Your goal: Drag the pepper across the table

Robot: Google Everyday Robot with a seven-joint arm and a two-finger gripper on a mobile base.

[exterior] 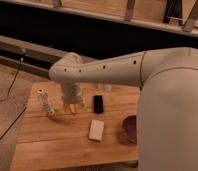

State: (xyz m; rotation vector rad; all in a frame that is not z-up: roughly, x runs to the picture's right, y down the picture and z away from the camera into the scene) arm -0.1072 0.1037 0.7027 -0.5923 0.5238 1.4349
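The gripper (73, 104) is found over the table (52, 145), its fingers spread. The pepper (72, 109) is observed right beneath it, with neither contact nor gap plain to see. A clear bottle (46, 103) is noted nearby on one side. A black object (98, 104), a white block (96, 130) and a dark bowl (130, 129) are noted on the other.

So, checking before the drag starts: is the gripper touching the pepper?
Cannot tell. In the camera view the gripper hangs right over the pepper on the table, overlapping its top; neither contact nor gap shows plainly.
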